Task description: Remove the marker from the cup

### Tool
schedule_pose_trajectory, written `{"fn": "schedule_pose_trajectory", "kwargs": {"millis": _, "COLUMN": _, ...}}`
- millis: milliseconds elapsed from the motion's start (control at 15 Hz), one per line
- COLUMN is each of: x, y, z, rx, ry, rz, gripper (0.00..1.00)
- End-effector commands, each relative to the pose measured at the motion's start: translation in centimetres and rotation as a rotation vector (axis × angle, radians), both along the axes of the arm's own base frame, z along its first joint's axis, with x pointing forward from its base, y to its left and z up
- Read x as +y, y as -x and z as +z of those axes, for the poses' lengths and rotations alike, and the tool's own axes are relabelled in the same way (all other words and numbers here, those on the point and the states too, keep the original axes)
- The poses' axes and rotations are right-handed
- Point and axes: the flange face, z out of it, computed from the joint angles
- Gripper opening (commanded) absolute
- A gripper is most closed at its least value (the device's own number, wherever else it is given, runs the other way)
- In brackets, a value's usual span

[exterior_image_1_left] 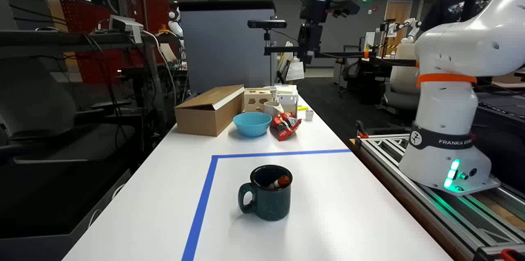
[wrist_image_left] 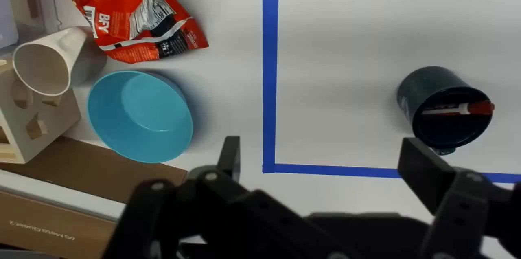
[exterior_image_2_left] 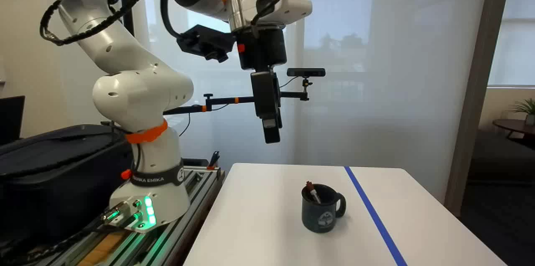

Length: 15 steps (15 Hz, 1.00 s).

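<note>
This looks to me like the approach, ahead of any grasp. My gripper [wrist_image_left: 320,151] hangs well above the tabletop [exterior_image_1_left: 340,207], its jaws wide apart with nothing between them. The marker [wrist_image_left: 463,108] leans in the upright cup [exterior_image_1_left: 272,202], red-orange end up at the rim on the side away from the blue bowl [wrist_image_left: 140,118], pale barrel slanting down inside; how deep it goes I can't quite make out in that dark interior. In the wrist view the cup, inside the corner of blue tape [wrist_image_left: 270,71], shows off past one jaw, not centred between the two.

So the next move, I judge, is to shift across until the red-orange end is midway between my jaws, then come down. The marker's length runs roughly along the line from jaw to jaw, so I want a wrist turn first, to pinch across it and keep from clamping the cup's wall too. After that the lift should follow the marker's own slant, slowly, since a sideways drag could tip the cup, before I lay it on the tabletop.
</note>
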Motion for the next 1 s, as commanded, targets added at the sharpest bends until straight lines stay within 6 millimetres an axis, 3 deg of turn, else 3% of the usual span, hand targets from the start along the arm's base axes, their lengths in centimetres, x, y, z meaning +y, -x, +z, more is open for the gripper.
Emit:
{"fn": "schedule_pose_trajectory", "kwargs": {"millis": 0, "x": 0.0, "y": 0.0, "z": 0.1, "rx": 0.001, "ry": 0.000, "rz": 0.000, "gripper": 1.00}}
{"fn": "schedule_pose_trajectory", "kwargs": {"millis": 533, "x": 0.0, "y": 0.0, "z": 0.1, "rx": 0.001, "ry": 0.000, "rz": 0.000, "gripper": 1.00}}
{"fn": "schedule_pose_trajectory", "kwargs": {"millis": 667, "x": 2.2, "y": -1.5, "z": -1.1, "rx": 0.071, "ry": 0.001, "rz": -0.007, "gripper": 1.00}}
{"fn": "schedule_pose_trajectory", "kwargs": {"millis": 933, "x": 9.5, "y": -5.7, "z": -4.4, "rx": 0.196, "ry": -0.018, "rz": -0.006, "gripper": 1.00}}
